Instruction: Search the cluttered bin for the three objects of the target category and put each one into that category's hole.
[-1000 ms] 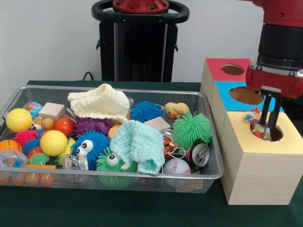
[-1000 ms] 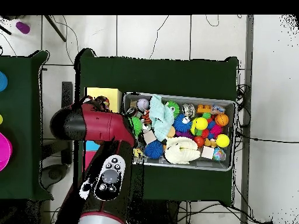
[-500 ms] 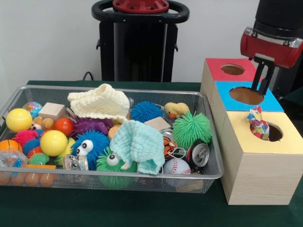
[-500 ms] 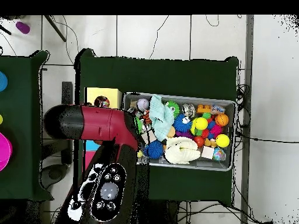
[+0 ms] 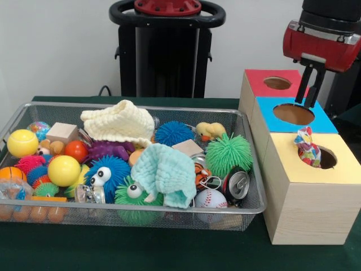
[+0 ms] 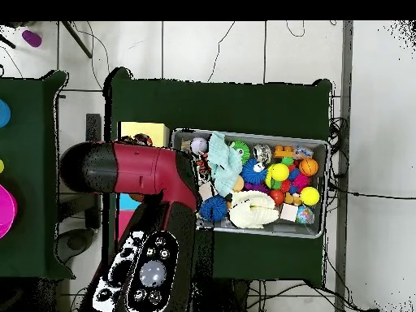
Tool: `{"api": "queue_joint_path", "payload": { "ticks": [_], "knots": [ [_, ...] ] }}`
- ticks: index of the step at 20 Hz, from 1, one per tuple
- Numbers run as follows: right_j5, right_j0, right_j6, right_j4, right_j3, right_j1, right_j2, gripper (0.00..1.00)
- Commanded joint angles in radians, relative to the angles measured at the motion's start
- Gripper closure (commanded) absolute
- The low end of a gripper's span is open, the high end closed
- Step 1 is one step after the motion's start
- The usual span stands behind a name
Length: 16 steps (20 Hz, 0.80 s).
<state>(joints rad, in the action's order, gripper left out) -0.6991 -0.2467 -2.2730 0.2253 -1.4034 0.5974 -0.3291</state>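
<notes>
- Here, the tool [image 5: 312, 84] hangs above the blue hole [image 5: 293, 114]; whether its jaws are apart, I cannot tell.
- A multicoloured crumpled thing [image 5: 307, 148] sits in the yellow hole [image 5: 324, 158].
- The wire bin [image 5: 248, 169] holds balls and cloths.

A plain white wall [image 5: 56, 51] stands behind the table, evenly lit and bare. The table itself is covered in a dark green cloth [image 5: 141, 248] that runs to its edges. Seen from above, the floor is laid with large pale grey tiles [image 6: 211, 49] divided by thin dark seams, and thin black cables [image 6: 341, 146] trail across them beside the table. A second table with the same dark green covering [image 6: 28, 162] stands just to one side, apart from the first, with a narrow strip of floor between them.
</notes>
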Motion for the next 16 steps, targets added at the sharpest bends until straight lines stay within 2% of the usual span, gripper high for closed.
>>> {"api": "queue_joint_path", "payload": {
  "ticks": [1,8,16],
  "knots": [
    [0.126,0.054,-0.089,-0.015,-0.075,-0.065,0.101,1.0],
    [0.194,0.06,-0.106,-0.004,-0.104,-0.094,0.123,1.0],
    [0.227,0.061,-0.112,0.002,-0.114,-0.111,0.132,1.0]
  ]
}}
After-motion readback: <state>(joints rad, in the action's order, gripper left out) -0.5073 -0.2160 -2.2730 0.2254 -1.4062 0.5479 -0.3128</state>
